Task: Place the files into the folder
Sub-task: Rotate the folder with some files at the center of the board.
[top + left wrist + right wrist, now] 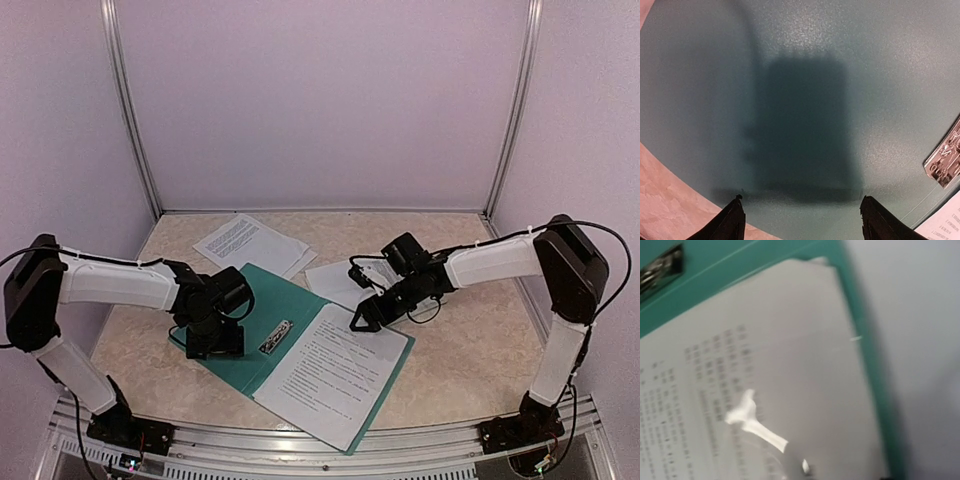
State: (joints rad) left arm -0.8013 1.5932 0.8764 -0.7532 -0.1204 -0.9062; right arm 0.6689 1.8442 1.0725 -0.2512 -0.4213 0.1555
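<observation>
The left gripper (801,210) stands with its fingers (730,220) spread wide and nothing between them, low over the left leaf of the open dark teal folder (275,300). Whether the tips touch the leaf I cannot tell. The silver clip (275,337) lies just to its right, by the spine.

The right gripper (360,318) hangs at the far edge of the printed sheet (335,375) that lies on the folder's right leaf. Its wrist view is blurred, but the jaws are apart, not nipping the paper's edge.

That one sheet is all that shows inside the folder. It lies with its long axis along the leaf, its near corner poking past the folder's near edge.

The rest of the files are farther back on the table (450,350). One loose sheet (335,278) is just beyond the folder's far edge, behind the right gripper and plainly nearer that arm. A small stack of sheets (248,240) lies farther back and to the left, its long axis slanting (about as handy for the left arm). By my judgement the loose sheet comes next, drawn toward the right leaf.
</observation>
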